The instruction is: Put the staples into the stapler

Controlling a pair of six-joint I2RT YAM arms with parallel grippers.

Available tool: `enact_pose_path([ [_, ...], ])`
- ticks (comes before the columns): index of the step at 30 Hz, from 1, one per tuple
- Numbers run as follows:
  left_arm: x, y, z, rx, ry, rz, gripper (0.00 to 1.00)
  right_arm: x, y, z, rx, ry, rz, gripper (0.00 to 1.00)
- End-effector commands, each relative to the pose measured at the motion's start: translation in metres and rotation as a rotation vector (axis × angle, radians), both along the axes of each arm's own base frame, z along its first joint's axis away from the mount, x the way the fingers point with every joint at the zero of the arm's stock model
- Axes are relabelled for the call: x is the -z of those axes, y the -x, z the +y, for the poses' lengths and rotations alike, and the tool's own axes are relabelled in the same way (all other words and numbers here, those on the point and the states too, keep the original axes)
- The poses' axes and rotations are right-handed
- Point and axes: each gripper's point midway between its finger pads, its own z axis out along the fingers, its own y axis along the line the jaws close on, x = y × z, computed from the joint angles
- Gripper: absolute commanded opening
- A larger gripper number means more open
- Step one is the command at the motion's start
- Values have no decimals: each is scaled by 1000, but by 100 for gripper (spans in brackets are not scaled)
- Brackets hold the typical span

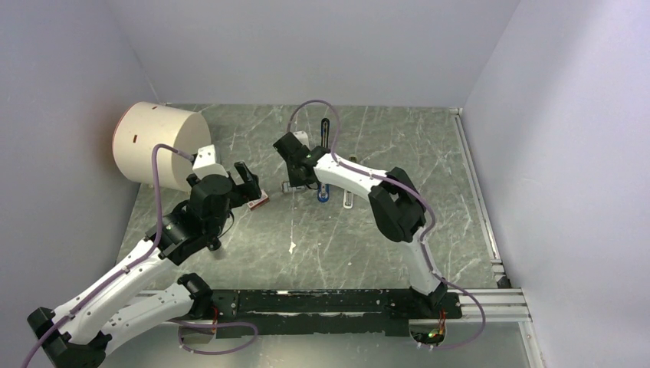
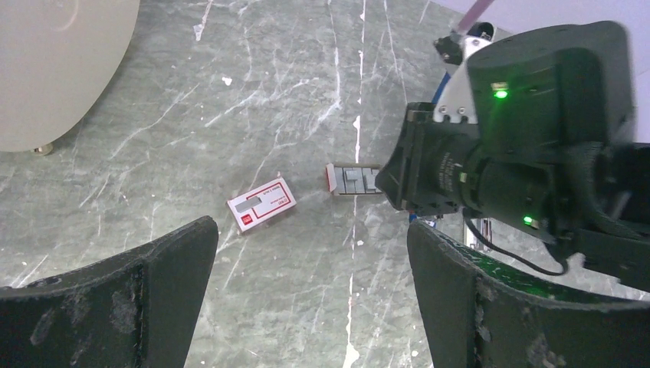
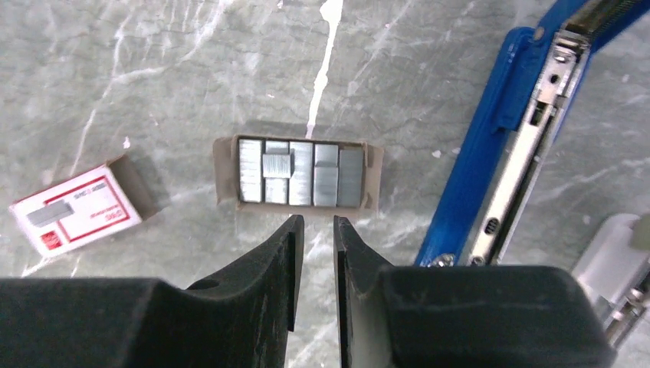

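The blue stapler [image 3: 490,153] lies opened out on the table, its metal staple channel showing; in the top view [image 1: 323,192] its black half stands up behind it. A small cardboard tray of staple strips [image 3: 297,173] lies left of it, one short strip loose on top. My right gripper [image 3: 316,224] hovers just in front of the tray, its fingers a narrow gap apart with nothing between them. My left gripper [image 2: 310,253] is wide open and empty, above the table near the red-and-white staple box sleeve [image 2: 261,204].
A large cream cylinder [image 1: 157,142] stands at the back left. A pale off-white bar [image 3: 613,261] lies right of the stapler. The right arm's wrist [image 2: 529,153] fills the right of the left wrist view. Walls close in on three sides.
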Motion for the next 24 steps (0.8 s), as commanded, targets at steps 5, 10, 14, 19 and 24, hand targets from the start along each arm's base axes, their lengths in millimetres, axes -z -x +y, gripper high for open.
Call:
enact_pose_path([
  [5, -5, -2, 0, -1, 16, -20, 98, -31, 24, -10, -4, -86, -12, 25],
  [10, -5, -3, -2, 4, 16, -19, 98, -24, 30, -13, -3, -76, 13, 37],
  [14, -3, -3, -2, 5, 7, -14, 98, -22, 19, -3, -9, -72, 4, 47],
  [19, -1, -4, -2, 4, 6, -10, 98, -6, 4, 4, 1, -20, 10, 38],
  [24, 2, -4, -3, 4, 1, -3, 98, 6, -3, 6, 15, -3, 14, 36],
])
